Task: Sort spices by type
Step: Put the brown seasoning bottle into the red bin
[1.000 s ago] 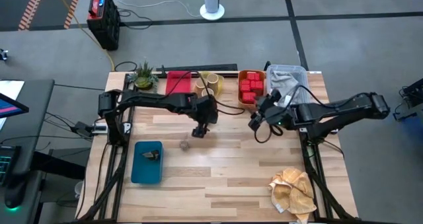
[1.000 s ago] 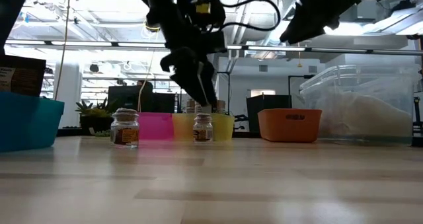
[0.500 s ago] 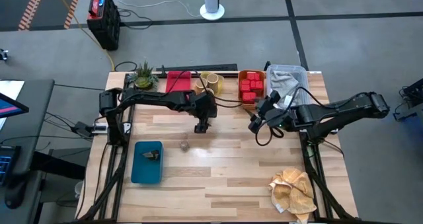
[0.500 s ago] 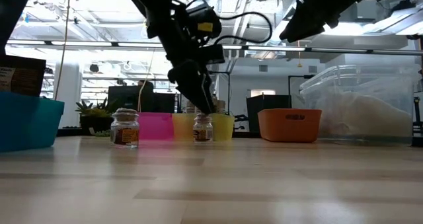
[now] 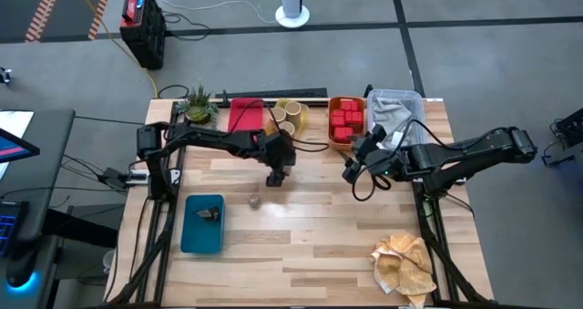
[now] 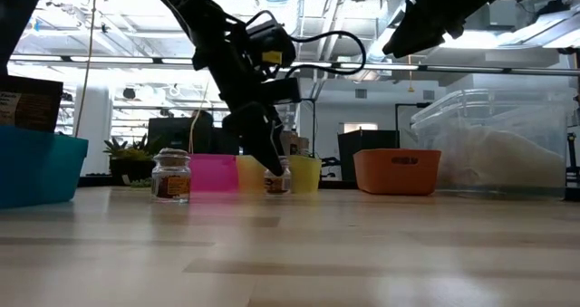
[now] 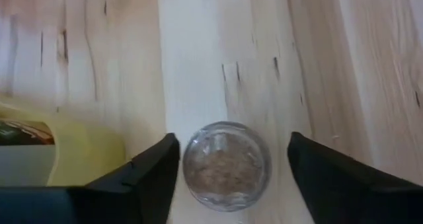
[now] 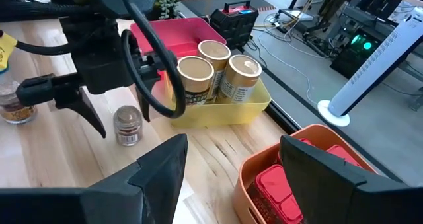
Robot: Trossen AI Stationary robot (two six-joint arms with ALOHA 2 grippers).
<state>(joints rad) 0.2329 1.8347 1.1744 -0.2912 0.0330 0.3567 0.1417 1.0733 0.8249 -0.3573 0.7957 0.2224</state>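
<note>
A tiny glass spice jar (image 7: 227, 164) stands upright on the wood table, near the yellow tray. My left gripper (image 7: 231, 178) is open and has come down over it, one finger on each side and a gap showing at both. In the low view the fingers cover the upper part of the jar (image 6: 277, 183). A second jar (image 5: 255, 200) stands alone nearer the front. A dark package lies in the blue tray (image 5: 202, 223). Tan cylinders (image 8: 211, 72) stand in the yellow tray, and red tins (image 5: 346, 122) fill the orange tray. My right gripper (image 5: 351, 169) hangs open above the table's right half.
A red tray (image 5: 246, 115) and a potted plant (image 5: 199, 104) stand at the far left. A clear bin (image 5: 396, 108) is at the far right. A beige cloth (image 5: 405, 265) lies crumpled at the near right corner. Bare wood lies between the arms.
My left gripper has sunk toward the table and come down around the jar by the yellow tray; in the low view its fingers now cover the jar's lid. The jar has stayed where it was, and my right arm has kept still.
</note>
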